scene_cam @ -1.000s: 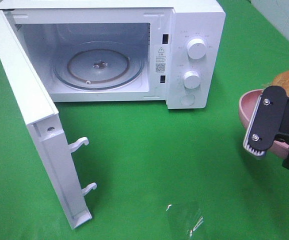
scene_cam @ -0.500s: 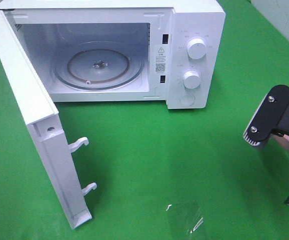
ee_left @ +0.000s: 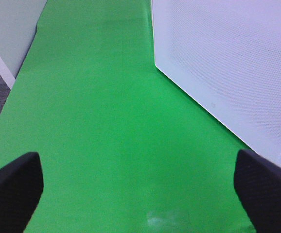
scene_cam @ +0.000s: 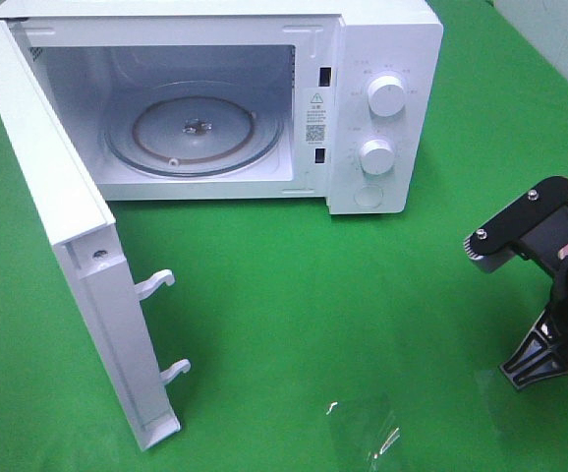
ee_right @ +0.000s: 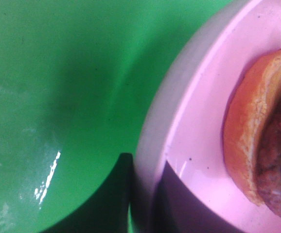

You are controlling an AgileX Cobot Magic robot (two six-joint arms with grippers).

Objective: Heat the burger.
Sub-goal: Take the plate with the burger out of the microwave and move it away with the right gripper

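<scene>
White microwave [scene_cam: 382, 59] with door [scene_cam: 58, 226] swung wide, glass turntable [scene_cam: 194, 130] bare, right gripper [scene_cam: 520, 246] low at the cloth's right edge, grip shut, burger [ee_right: 264, 141] on pink plate [ee_right: 189, 145] close under it, left gripper [ee_left: 140, 189] spread wide, holding nothing

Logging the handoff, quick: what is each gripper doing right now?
Left gripper: open, holding nothing.
Right gripper: at the rim of the pink plate carrying the burger; shut on it.
</scene>
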